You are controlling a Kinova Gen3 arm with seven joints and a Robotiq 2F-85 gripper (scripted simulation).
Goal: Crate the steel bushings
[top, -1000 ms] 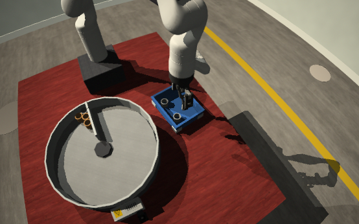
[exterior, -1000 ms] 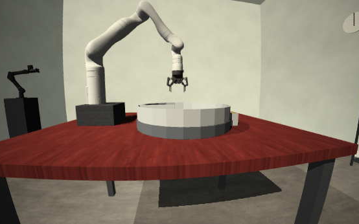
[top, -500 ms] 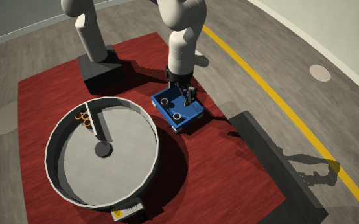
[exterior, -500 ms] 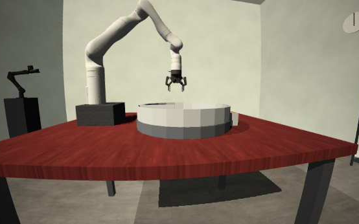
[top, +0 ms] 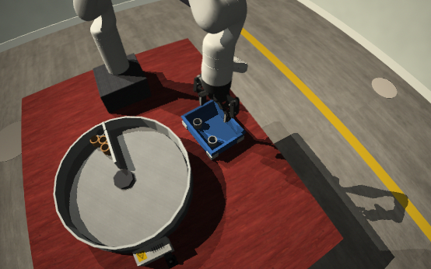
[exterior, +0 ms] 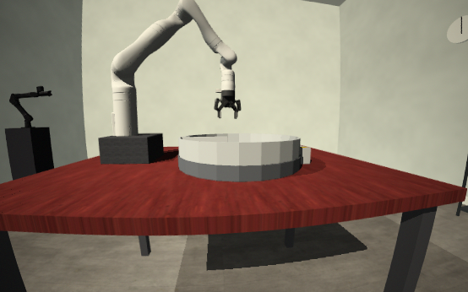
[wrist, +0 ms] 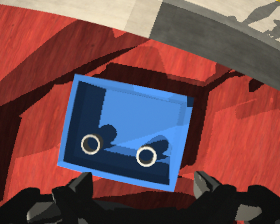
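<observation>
So the two round grey steel bushings (top: 197, 127) (wrist: 98, 151) stand apart in the blue box-shaped crate (top: 208, 151) (wrist: 66, 122), orange ring-shaped ones (top: 104, 151) sit on the pale round turning table (top: 148, 210) (exterior: 240, 153), and the black hand (top: 215, 108) (exterior: 227, 116) (wrist: 143, 183) is wide open, holding nothing.

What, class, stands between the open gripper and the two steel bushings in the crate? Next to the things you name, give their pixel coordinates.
Nothing visible: the steel bushings (top: 208, 143) (wrist: 146, 165) sit in the blue crate (top: 194, 131) (wrist: 66, 122), with open space up to the gripper (top: 215, 110) (exterior: 228, 117) (wrist: 143, 183).

top looks steeply down, exterior faces tabletop side-on from farther, wrist close above crate (top: 236, 137) (wrist: 125, 178), shared with top
</observation>
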